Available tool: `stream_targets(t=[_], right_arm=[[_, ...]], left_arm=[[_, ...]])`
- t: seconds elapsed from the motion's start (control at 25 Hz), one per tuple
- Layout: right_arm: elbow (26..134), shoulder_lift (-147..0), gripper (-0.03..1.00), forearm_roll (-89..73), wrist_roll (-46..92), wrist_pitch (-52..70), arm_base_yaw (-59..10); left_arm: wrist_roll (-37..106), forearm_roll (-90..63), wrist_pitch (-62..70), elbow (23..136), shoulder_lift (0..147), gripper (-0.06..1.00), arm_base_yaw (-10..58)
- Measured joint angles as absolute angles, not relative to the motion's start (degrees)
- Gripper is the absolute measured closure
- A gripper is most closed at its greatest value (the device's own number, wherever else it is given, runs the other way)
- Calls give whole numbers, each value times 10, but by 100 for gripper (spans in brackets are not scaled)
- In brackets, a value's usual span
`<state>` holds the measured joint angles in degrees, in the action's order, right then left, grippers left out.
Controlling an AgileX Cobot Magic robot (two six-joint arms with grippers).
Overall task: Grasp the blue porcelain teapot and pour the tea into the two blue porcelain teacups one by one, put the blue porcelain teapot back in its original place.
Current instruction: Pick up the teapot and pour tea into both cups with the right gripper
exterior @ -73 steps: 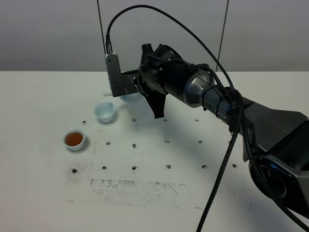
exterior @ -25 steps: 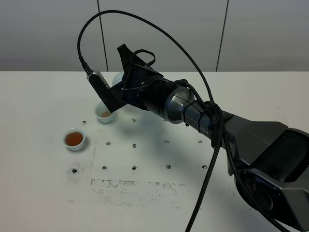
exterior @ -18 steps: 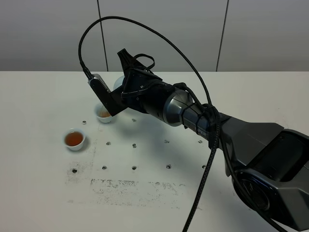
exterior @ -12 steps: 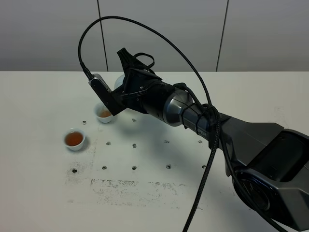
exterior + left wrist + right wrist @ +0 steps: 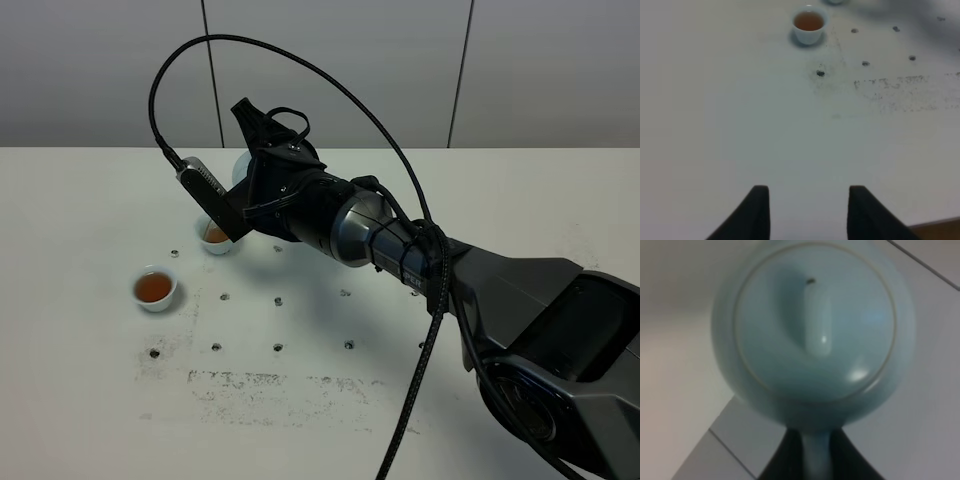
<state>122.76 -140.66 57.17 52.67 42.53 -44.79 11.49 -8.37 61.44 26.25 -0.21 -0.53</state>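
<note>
My right gripper reaches across to the left side of the table and is shut on the loop handle of the blue porcelain teapot. The pot is tipped over the farther blue porcelain teacup, which holds some brown tea and is partly hidden by the wrist camera bar. In the right wrist view the teapot's lid and knob fill the picture, and its handle runs between the dark fingers. The nearer teacup is full of tea. My left gripper hovers open over bare table.
The white table has rows of small dark screw holes and a scuffed grey patch near its front. A thick black cable loops over the right arm. A grey wall stands behind the table.
The right wrist has shifted slightly left and rolled a little further with the teapot. More tea shows in the farther cup than a second ago. The nearer cup has not moved.
</note>
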Motion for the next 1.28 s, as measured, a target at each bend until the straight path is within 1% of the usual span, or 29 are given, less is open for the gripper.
stream_targets(t=[1.28], right_arm=[[1228,-1407,89,604,527,415,-448]], left_arm=[[115,-84,614,263,-2,52,-5]])
